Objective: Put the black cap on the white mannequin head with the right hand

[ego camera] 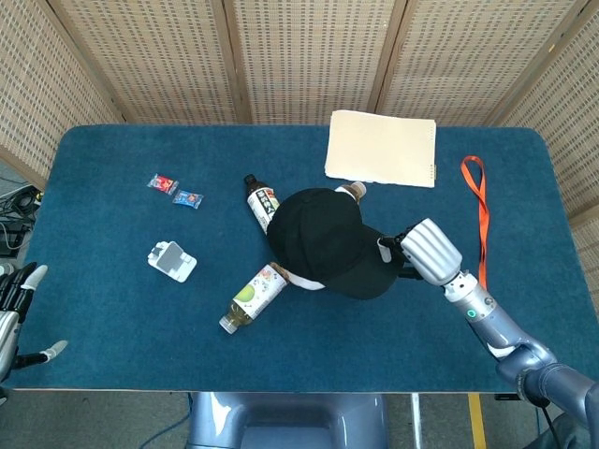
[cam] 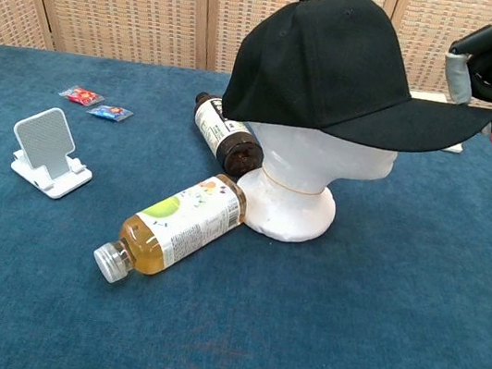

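Blue carpeted table (ego camera: 122, 327) fills most of the frame, woven wicker screens (ego camera: 299, 56) along the top. The black cap (ego camera: 323, 238) is plain matte, sitting low on the white mannequin head (cam: 325, 155) at centre frame, brim pointing right. Right hand (ego camera: 421, 254) pinches the brim tip. Left hand (ego camera: 14, 309) idles at the lower left edge, fingers spread, holding nothing.
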{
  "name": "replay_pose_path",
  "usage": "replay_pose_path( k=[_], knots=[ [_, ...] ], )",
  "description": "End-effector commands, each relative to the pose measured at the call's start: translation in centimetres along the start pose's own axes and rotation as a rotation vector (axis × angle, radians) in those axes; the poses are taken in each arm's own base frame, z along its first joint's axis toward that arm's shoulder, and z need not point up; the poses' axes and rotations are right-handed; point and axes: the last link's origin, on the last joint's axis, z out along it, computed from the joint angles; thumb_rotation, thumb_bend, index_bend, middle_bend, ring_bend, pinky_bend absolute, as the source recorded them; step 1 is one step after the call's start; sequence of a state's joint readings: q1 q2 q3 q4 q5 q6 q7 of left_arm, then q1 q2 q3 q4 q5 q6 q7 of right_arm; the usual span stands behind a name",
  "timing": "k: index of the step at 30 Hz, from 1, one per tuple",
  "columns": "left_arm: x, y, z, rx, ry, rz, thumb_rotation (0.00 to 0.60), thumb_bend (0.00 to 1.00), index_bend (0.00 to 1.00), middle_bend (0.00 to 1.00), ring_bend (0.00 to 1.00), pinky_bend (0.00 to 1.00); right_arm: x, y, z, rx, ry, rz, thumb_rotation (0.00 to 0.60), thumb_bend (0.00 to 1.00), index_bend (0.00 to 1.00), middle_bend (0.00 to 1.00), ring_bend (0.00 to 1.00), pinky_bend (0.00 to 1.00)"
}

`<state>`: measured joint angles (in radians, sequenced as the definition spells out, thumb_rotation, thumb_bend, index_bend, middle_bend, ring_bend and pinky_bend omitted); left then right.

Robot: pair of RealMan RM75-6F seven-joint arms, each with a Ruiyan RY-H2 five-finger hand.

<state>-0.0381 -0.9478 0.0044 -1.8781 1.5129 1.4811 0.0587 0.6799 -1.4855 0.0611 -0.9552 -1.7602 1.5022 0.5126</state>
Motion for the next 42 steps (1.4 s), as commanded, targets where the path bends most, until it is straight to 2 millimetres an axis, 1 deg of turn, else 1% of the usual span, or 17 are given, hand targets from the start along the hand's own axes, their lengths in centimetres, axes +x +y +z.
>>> replay_pose_path(
  k=[1, 3, 4, 6, 8, 12, 21, 24, 29, 33, 34, 35, 37, 38, 39, 40, 42],
  knots=[
    [0.0, 0.0, 0.0, 0.000, 0.000, 0.000, 0.600, 0.00, 0.00, 0.00, 0.00, 0.00, 0.1, 0.0, 0.0, -0.002, 0.004, -0.004, 0.600, 0.48, 0.61, 0.95, 1.00, 1.00],
    [0.0, 0.0, 0.0, -0.001, 0.000, 0.000, 0.600, 0.00, 0.00, 0.00, 0.00, 0.00, 0.2, 0.1, 0.0, -0.006, 0.005, -0.013, 0.600, 0.26, 0.44, 0.95, 1.00, 1.00],
    [0.0, 0.0, 0.0, -0.001, 0.000, 0.000, 0.600, 0.00, 0.00, 0.00, 0.00, 0.00, 0.2, 0.2, 0.0, -0.006, 0.006, -0.018, 0.600, 0.12, 0.31, 0.94, 1.00, 1.00],
    [0.0, 0.0, -0.1, -0.002, 0.000, 0.000, 0.600, 0.00, 0.00, 0.00, 0.00, 0.00, 0.3, 0.1, -0.1, -0.007, 0.024, -0.037, 0.600, 0.00, 0.14, 0.94, 1.00, 1.00],
    [0.0, 0.0, -0.1, -0.002, -0.001, -0.001, 0.600, 0.00, 0.00, 0.00, 0.00, 0.00, 0.4, 0.1, -0.1, -0.014, 0.035, -0.045, 0.600, 0.00, 0.07, 0.94, 1.00, 1.00],
    [0.0, 0.0, -0.1, -0.003, -0.001, -0.001, 0.600, 0.00, 0.00, 0.00, 0.00, 0.00, 0.8, 0.2, -0.1, -0.027, 0.056, -0.057, 0.600, 0.00, 0.02, 0.93, 1.00, 1.00],
    [0.2, 0.0, -0.1, -0.002, 0.002, -0.007, 0.600, 0.00, 0.00, 0.00, 0.00, 0.00, 2.5, 0.4, -1.5, -0.031, 0.082, -0.106, 0.600, 0.00, 0.00, 0.93, 1.00, 1.00],
    [0.3, -0.1, -0.2, -0.003, 0.004, -0.010, 0.600, 0.00, 0.00, 0.00, 0.00, 0.00, 3.6, 0.7, -3.0, -0.050, 0.095, -0.130, 0.600, 0.00, 0.00, 0.93, 1.00, 1.00],
    [0.6, -0.2, -0.5, -0.013, 0.010, -0.022, 0.600, 0.00, 0.00, 0.00, 0.00, 0.00, 6.1, 1.5, -7.7, -0.153, 0.081, -0.201, 0.600, 0.00, 0.00, 0.90, 1.00, 1.00],
    [0.8, -0.3, -0.6, -0.016, 0.019, -0.029, 0.600, 0.00, 0.00, 0.00, 0.00, 0.00, 7.7, 0.8, -11.6, -0.265, 0.080, -0.253, 0.600, 0.00, 0.00, 0.79, 0.95, 0.99],
    [0.8, -0.3, -0.7, -0.018, 0.020, -0.030, 0.600, 0.00, 0.00, 0.00, 0.00, 0.00, 8.0, 0.5, -12.8, -0.310, 0.066, -0.272, 0.600, 0.00, 0.00, 0.73, 0.89, 0.95],
    [0.9, -0.2, -0.8, -0.020, 0.020, -0.031, 0.600, 0.00, 0.00, 0.00, 0.00, 0.00, 8.2, 0.3, -13.6, -0.340, 0.052, -0.287, 0.600, 0.00, 0.00, 0.64, 0.77, 0.84],
    [0.9, -0.2, -0.8, -0.023, 0.020, -0.030, 0.600, 0.00, 0.00, 0.00, 0.00, 0.00, 8.3, 0.0, -14.7, -0.383, 0.032, -0.311, 0.600, 0.00, 0.00, 0.42, 0.46, 0.53],
    [0.9, -0.2, -0.9, -0.025, 0.020, -0.030, 0.600, 0.00, 0.00, 0.00, 0.00, 0.00, 8.3, -0.5, -16.0, -0.434, 0.008, -0.320, 0.600, 0.00, 0.00, 0.24, 0.24, 0.29],
    [0.9, -0.1, -1.0, -0.027, 0.021, -0.030, 0.600, 0.00, 0.00, 0.00, 0.00, 0.00, 8.2, -1.0, -16.9, -0.482, -0.018, -0.323, 0.600, 0.00, 0.00, 0.14, 0.12, 0.16],
    [0.9, -0.1, -1.1, -0.029, 0.023, -0.028, 0.600, 0.00, 0.00, 0.00, 0.00, 0.00, 8.2, -1.6, -17.8, -0.543, -0.055, -0.332, 0.600, 0.00, 0.00, 0.04, 0.02, 0.04],
    [0.8, -0.1, -1.2, -0.032, 0.025, -0.024, 0.600, 0.00, 0.00, 0.00, 0.00, 0.00, 8.3, -2.4, -18.6, -0.617, -0.092, -0.358, 0.600, 0.00, 0.00, 0.00, 0.00, 0.00]
  ],
)
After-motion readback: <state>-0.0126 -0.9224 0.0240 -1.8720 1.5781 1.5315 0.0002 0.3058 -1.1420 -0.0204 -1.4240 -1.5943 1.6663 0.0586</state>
